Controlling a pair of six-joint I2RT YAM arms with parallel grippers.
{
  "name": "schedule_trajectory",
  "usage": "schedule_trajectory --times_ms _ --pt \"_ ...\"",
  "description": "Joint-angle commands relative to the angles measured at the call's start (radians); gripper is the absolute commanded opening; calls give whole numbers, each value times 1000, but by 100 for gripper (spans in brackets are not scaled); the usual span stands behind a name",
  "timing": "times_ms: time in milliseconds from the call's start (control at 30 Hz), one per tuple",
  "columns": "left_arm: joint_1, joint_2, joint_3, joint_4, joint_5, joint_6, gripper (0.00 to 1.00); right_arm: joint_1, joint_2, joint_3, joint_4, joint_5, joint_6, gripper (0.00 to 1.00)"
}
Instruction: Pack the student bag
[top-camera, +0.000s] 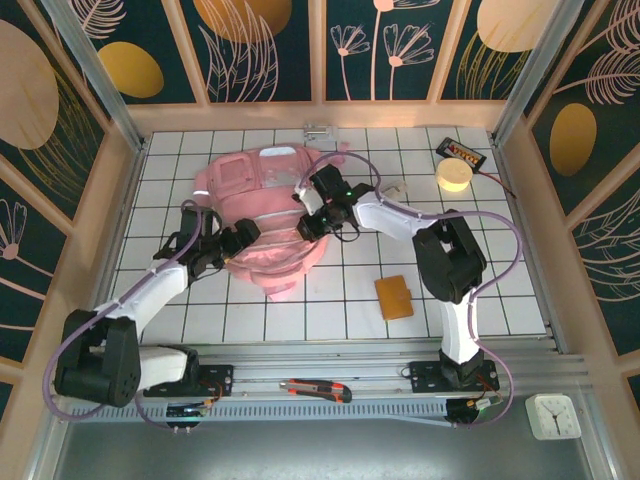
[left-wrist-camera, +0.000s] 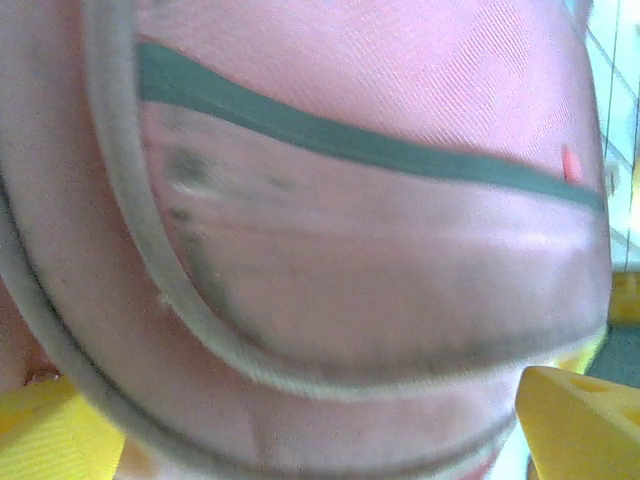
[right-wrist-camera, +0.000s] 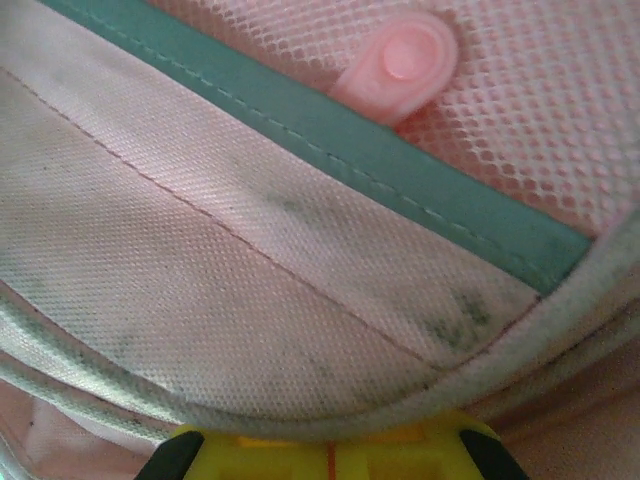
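The student bag (top-camera: 245, 182), a big pink backpack, lies slumped left of the table's centre. My left gripper (top-camera: 240, 238) is at its near left side and stands open. In the left wrist view its yellow fingers (left-wrist-camera: 578, 422) sit wide apart, and the bag's pink fabric (left-wrist-camera: 380, 250) with grey piping and a teal strip bulges between them. My right gripper (top-camera: 308, 226) is at the bag's right edge. In the right wrist view it (right-wrist-camera: 330, 452) is shut on the bag's piped rim (right-wrist-camera: 250, 290), below a pink zipper pull (right-wrist-camera: 400, 62) on mesh.
An orange wallet (top-camera: 393, 297) lies on the grid to the right of the bag. At the back right are a yellow tape roll (top-camera: 454, 176) and a black device (top-camera: 463, 152). A clear box (top-camera: 320, 133) sits at the back, a utility knife (top-camera: 315, 390) on the front rail, and a white clock (top-camera: 552, 415) front right.
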Motion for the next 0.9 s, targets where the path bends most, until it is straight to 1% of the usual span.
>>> schedule_trajectory --times_ms 0,100,167,233,267,333,400,467,600,633,700,733,800,867 --pt "51 -33 40 -122 45 121 98 -49 -50 -16 106 -22 -38 0" --pt "135 -35 48 -109 104 121 99 -70 -53 -15 107 -32 -65 0" --pt "143 -14 69 -85 133 114 98 -84 -52 -18 103 -42 -71 0" --pt "143 22 62 -8 194 64 93 -93 -48 -13 87 -54 -75 0" --pt "143 36 43 43 224 26 88 -94 -44 -10 76 -57 -78 0" --pt "142 58 -11 165 273 -57 74 -94 -33 11 47 -62 -77 0" --pt "135 68 -42 221 278 -91 70 -93 -23 35 13 -66 -69 0" --pt "125 69 -55 240 268 -96 65 -94 -10 65 -20 -80 -54 0" --pt "90 75 -71 271 252 -106 56 -93 42 165 -150 -140 -22 0" --pt "76 82 -73 276 244 -108 52 -92 59 191 -186 -167 -13 0" --pt "46 99 -75 290 234 -116 37 -85 89 234 -257 -213 0 0" --pt "32 107 -76 306 231 -125 32 -77 102 250 -292 -221 7 0" --pt "11 120 -82 337 226 -145 25 -67 123 269 -344 -226 10 0" --pt "1 124 -87 365 224 -164 23 -58 140 274 -372 -232 29 0"
